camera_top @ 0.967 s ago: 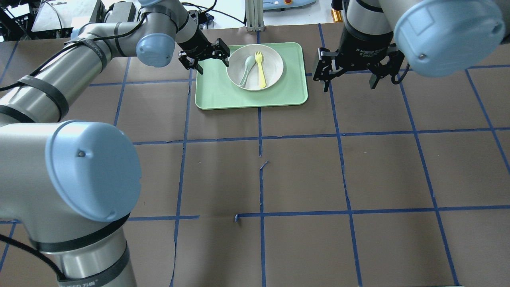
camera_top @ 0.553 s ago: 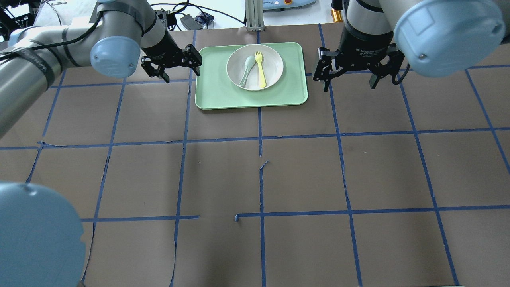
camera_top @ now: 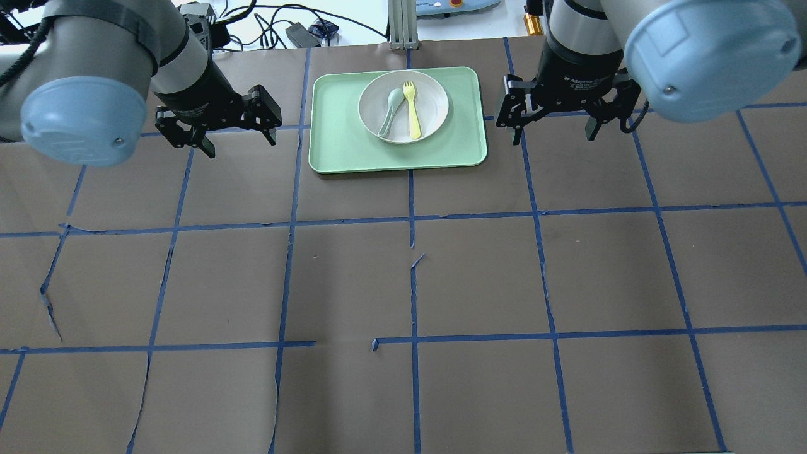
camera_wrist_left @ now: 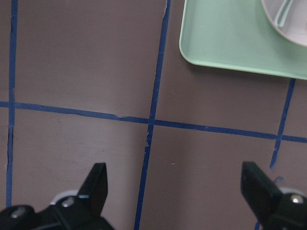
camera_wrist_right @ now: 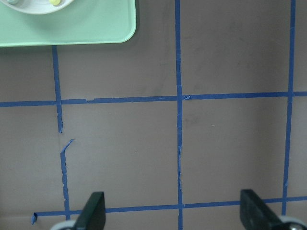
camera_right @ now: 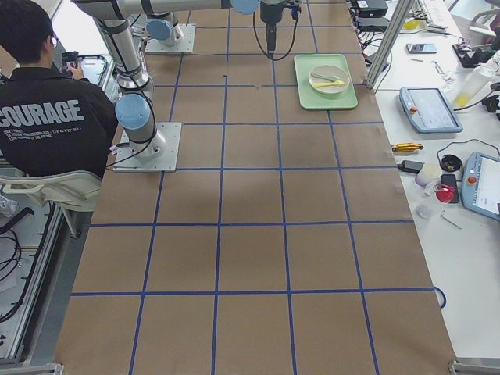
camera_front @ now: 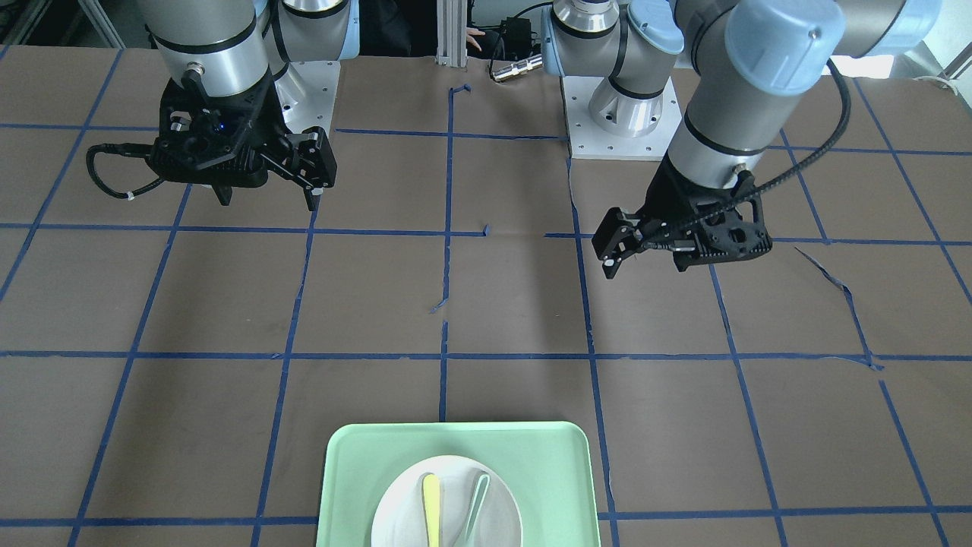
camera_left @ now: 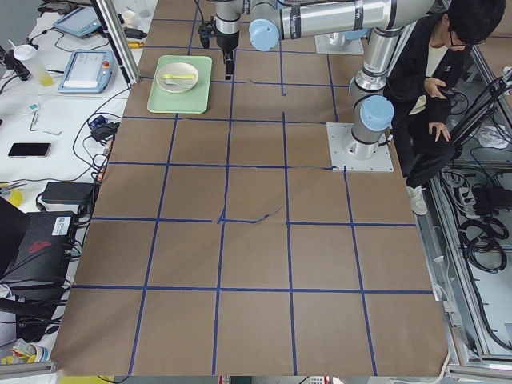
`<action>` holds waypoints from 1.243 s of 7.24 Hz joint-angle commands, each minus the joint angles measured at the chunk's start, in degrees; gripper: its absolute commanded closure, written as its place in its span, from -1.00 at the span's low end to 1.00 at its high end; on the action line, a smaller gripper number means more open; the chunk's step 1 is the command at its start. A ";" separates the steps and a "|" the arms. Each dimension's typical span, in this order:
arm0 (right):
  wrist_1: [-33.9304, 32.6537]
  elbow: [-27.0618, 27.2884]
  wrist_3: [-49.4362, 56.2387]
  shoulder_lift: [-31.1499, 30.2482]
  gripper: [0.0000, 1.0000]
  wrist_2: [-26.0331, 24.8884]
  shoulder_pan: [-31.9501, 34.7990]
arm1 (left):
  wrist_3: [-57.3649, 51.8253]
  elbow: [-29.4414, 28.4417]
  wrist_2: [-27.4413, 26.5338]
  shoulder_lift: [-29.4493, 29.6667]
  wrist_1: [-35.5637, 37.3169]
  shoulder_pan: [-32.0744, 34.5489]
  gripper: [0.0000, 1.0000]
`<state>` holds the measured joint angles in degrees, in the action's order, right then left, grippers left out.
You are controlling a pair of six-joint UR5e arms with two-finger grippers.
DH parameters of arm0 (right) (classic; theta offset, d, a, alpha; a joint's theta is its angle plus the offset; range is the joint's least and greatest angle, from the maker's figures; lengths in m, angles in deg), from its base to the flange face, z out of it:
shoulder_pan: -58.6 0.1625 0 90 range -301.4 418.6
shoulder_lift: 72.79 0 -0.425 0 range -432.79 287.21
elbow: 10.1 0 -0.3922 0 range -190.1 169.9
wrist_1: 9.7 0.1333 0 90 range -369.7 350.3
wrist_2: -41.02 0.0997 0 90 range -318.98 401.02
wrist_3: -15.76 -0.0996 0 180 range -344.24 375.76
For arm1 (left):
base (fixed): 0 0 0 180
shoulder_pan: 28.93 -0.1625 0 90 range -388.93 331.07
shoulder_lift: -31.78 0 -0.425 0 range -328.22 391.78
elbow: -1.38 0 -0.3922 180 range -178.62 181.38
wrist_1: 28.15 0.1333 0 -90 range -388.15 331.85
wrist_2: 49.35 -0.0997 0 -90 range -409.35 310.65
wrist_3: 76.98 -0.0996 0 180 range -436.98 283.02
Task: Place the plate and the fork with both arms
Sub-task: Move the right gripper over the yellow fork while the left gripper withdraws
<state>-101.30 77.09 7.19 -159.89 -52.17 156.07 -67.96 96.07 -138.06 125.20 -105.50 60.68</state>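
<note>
The off-white plate (camera_top: 432, 101) lies on the mint-green tray (camera_top: 340, 148) at the far middle of the table. The yellow fork (camera_top: 413, 110) lies in the plate beside a grey-green spoon (camera_top: 389, 110). My left gripper (camera_top: 239, 144) is open and empty, hovering left of the tray. My right gripper (camera_top: 553, 137) is open and empty, hovering right of the tray. In the left wrist view the open gripper (camera_wrist_left: 177, 191) looks down on bare table, with the tray's corner (camera_wrist_left: 230, 43) at the top right. The right wrist view shows the tray (camera_wrist_right: 72, 28) at the top left.
The brown table cover carries a blue tape grid (camera_top: 413, 217), torn in places. A person (camera_left: 432, 80) sits beside the robot's bases. Tablets and cables (camera_right: 426, 109) lie on the side bench beyond the tray's edge of the table.
My left arm has swung left, away from the plate's rim and off the tray, its gripper still open. The right arm, plate, fork and spoon have not moved.
</note>
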 commanded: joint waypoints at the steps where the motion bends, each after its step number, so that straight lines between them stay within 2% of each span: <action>1: 0.01 0.00 0.22 0.00 -1.00 0.02 0.00 | -0.14 -1.69 -2.69 -2.37 -4.81 0.74 -1.00; 3: 0.01 -0.09 0.22 0.00 -1.00 0.11 0.00 | -0.15 -5.99 -2.69 -1.67 -10.35 2.76 -1.00; 7: -0.08 -0.09 0.66 0.43 -1.00 0.11 0.09 | -1.63 -5.66 -1.81 -1.66 -10.45 2.86 -1.00; 8: -0.77 -0.35 2.40 2.09 -1.00 0.11 0.35 | -1.99 -5.57 -1.90 -1.32 -10.45 3.03 -1.00; 9: -5.04 -0.70 2.07 4.72 -1.00 0.20 1.66 | -1.99 -5.57 -1.99 -1.23 -10.45 2.95 -1.00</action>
<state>-102.85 76.74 8.94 -157.77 -52.04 156.64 -69.78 90.48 -139.97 123.84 -115.96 63.63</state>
